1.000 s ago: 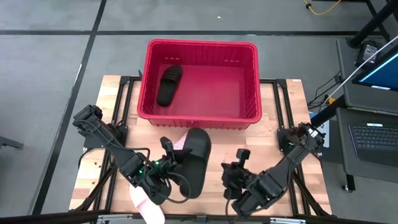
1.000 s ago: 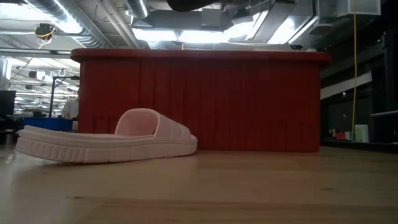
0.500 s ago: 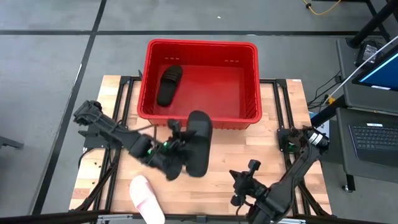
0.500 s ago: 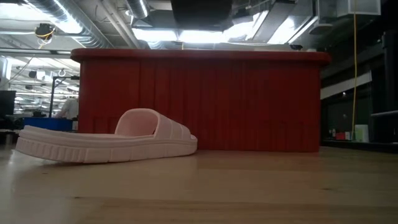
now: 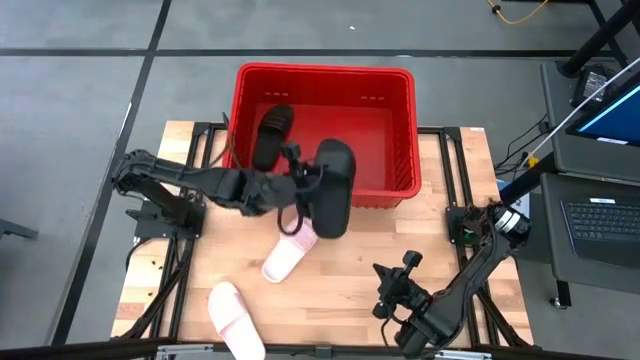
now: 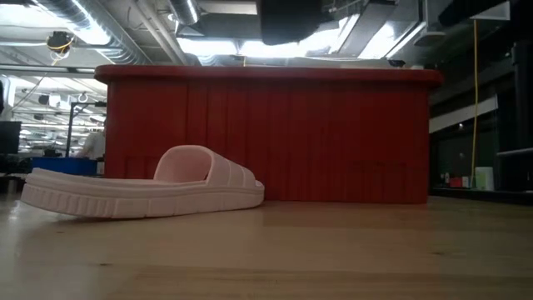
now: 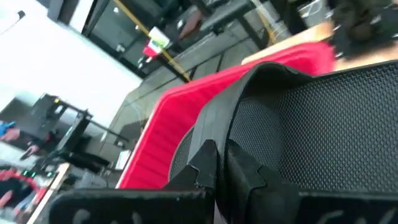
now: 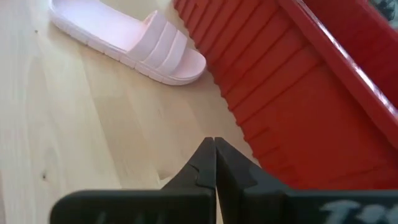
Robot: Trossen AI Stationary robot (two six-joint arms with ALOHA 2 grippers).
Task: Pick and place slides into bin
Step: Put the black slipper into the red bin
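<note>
The left hand (image 5: 300, 190) is gripping a black slide (image 5: 333, 187) by its edge, fingers clamped tight on it, and is holding it in the air over the near wall of the red bin (image 5: 398, 190). In the high view the shoe is straddling that wall, one end lying over the bin's inside and the other end hanging over the wooden table (image 5: 440, 250). In the left wrist view the textured footbed of the held black slide (image 7: 323, 124) is filling most of the picture right past the fingers (image 7: 249, 180), with the bin's red rim (image 7: 186, 112) showing beyond it.

A second black slide (image 5: 272, 135) is lying inside the bin, near its left wall. A pink slide (image 5: 288, 257) is lying on the table just in front of the bin, below the held shoe, and from table height it is sitting sole-down close to the bin's ribbed wall (image 6: 333, 142). Another pink slide (image 5: 234, 318) is lying at the near edge of the table, partly cut off by the frame.

The right hand (image 5: 392, 297) is waiting low over the near right part of the table, holding nothing. Its fingers (image 8: 202, 168) are pressed together, pointing toward the bin's wall and the nearer pink slide (image 8: 130, 40).
</note>
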